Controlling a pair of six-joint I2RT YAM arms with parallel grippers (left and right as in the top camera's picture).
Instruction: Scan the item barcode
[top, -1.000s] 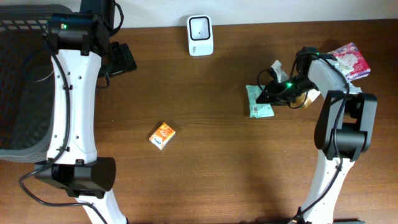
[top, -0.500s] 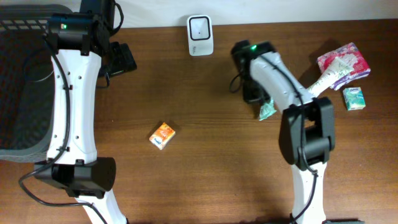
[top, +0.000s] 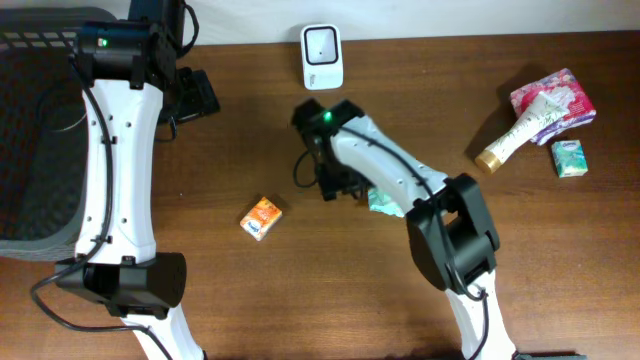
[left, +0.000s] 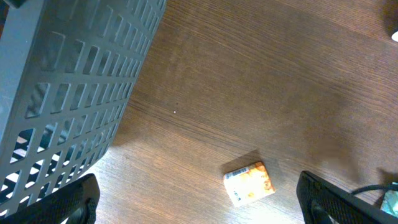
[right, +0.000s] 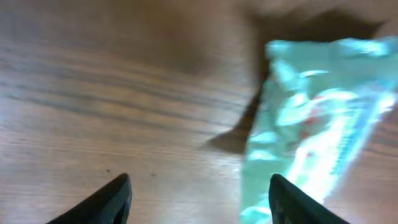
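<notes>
A green and white packet lies on the brown table near the middle, partly under my right arm. In the right wrist view the packet is blurred and sits against the right finger, with bare wood across the rest of the gap. My right gripper is open. A white scanner stands at the table's back edge, beyond the right arm. My left gripper hangs open high at the back left, holding nothing.
A small orange box lies left of centre. A dark mesh basket fills the far left. At the right lie a pink pack, a white tube and a small green box.
My right arm swung from the right side to the table's middle, bringing the green packet along. Its jaws were shut and now stand open. The left arm has not moved.
</notes>
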